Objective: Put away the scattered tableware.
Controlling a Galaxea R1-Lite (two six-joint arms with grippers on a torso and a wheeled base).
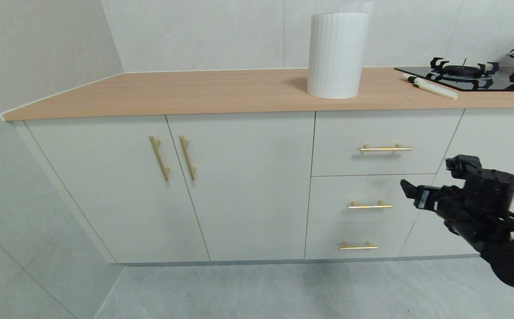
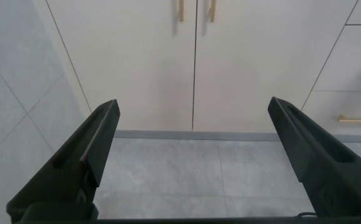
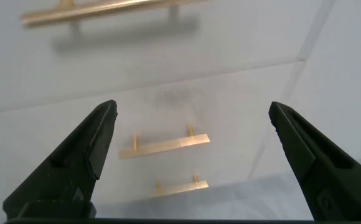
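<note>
Before the middle drawer (image 1: 363,191), right gripper (image 1: 431,175), jaws wide apart; left gripper (image 2: 193,107) likewise, facing cabinet doors (image 2: 137,62)

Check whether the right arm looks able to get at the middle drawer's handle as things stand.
Probably yes. The right gripper hangs open in front of the drawer stack, beside the middle drawer's handle, with nothing between them. The right wrist view looks straight at that drawer front.
</note>
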